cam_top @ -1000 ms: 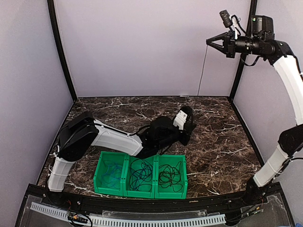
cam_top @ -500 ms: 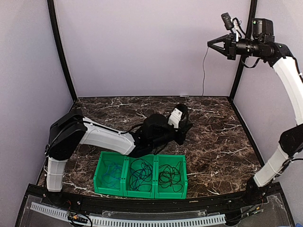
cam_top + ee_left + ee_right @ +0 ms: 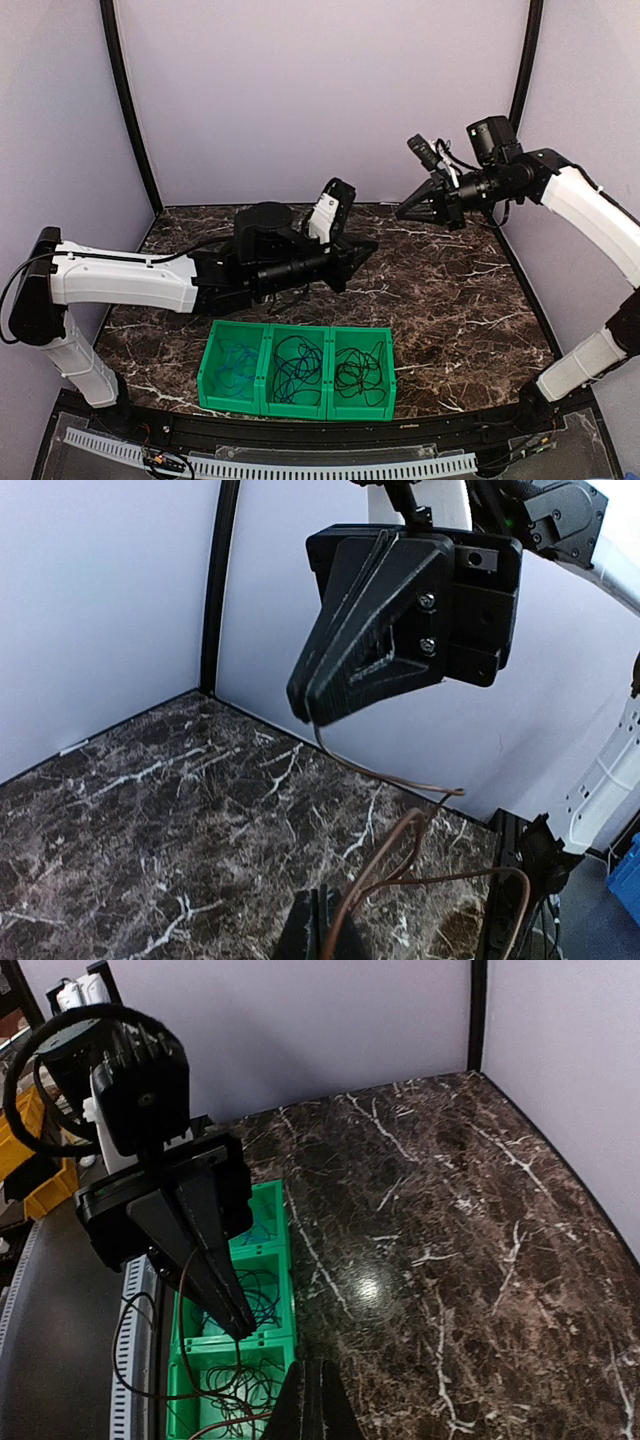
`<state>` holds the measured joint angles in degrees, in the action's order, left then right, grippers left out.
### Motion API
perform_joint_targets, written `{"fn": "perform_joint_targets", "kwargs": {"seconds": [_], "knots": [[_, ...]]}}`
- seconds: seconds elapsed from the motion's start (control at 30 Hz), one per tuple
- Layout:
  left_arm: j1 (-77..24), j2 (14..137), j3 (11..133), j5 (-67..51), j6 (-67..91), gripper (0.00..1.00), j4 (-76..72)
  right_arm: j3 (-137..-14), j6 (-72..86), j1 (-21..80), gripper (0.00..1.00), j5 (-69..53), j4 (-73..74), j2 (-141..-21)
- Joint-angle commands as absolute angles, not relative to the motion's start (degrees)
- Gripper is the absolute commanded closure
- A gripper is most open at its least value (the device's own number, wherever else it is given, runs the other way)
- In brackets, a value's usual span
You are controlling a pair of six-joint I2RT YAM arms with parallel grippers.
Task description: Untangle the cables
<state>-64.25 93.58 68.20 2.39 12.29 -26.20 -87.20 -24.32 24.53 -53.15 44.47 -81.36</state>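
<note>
Cables (image 3: 297, 365) mostly lie sorted in the green bin (image 3: 300, 410), and behind it the left gripper (image 3: 368, 247) and right gripper (image 3: 402, 213) both pinch what looks like the last brown wire (image 3: 385, 775).

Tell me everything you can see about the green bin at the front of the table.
The green bin looks like moulded plastic: a low, open-topped tray split by two walls into three side-by-side compartments. It sits flat and upright on the dark marbled table, near its front edge. Each compartment holds one loose coil: a blue cable on the left, a dark cable in the middle, a black cable on the right. Nothing else touches it.
</note>
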Motion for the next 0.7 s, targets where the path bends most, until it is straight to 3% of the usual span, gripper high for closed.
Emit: {"fn": "perform_joint_targets", "kwargs": {"seconds": [0.0,0.33,0.67], "knots": [[-66.41,91.56,62.05,2.67,15.02,1.00,-17.78,-79.85,-28.67,29.39,1.00,-52.72,45.98,-78.61],[-72.67,91.20,53.64,16.39,19.25,1.00,-18.29,-61.86,-28.29,38.04,1.00,-50.67,40.43,-80.52],[-74.92,89.54,48.80,25.04,23.45,1.00,-21.32,-63.76,-24.27,41.77,1.00,-50.28,35.68,-90.89]]}}
